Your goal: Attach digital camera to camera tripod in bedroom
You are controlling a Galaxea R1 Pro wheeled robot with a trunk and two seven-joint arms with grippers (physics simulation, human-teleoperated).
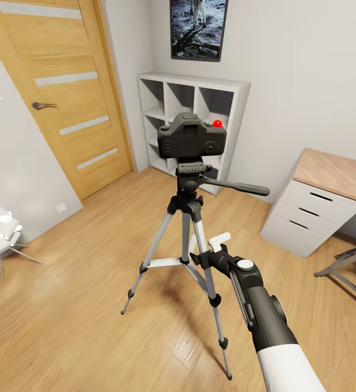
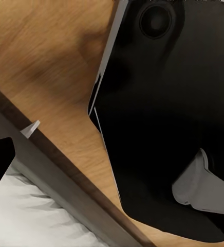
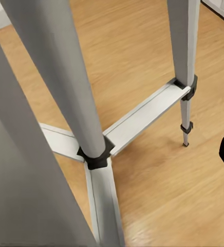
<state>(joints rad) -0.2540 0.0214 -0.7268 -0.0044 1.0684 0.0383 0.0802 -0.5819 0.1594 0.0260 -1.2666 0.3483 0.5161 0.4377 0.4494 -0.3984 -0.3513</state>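
Closest to the lens: right arm, white sleeve then matte black casing, stretched toward the camera tripod, with the right end effector just beside the near leg at brace height. Cannot tell whether spread wide or pinched narrow; holds nothing visibly. Same for the left end effector: dark glossy housing and a pale grey pad up close, opening unreadable. Up top, digital camera resting on the tripod's flat grey head, level, red dot showing, so probably seated already, in the bedroom with its wood door and white cube shelf behind. To finish well: draw the arm straight back and slightly outward, slowly, keeping clear of the legs and of the long black pan handle; avoid any sideways sweep, since a tall, light stand with weight on top likely tips from a small nudge. Smooth brushed-silver tubular legs, black plastic collars, flat pale braces meeting at the centre, small black feet on glossy light plank floor, likely slippery underfoot. Boxy, hard black camera body.
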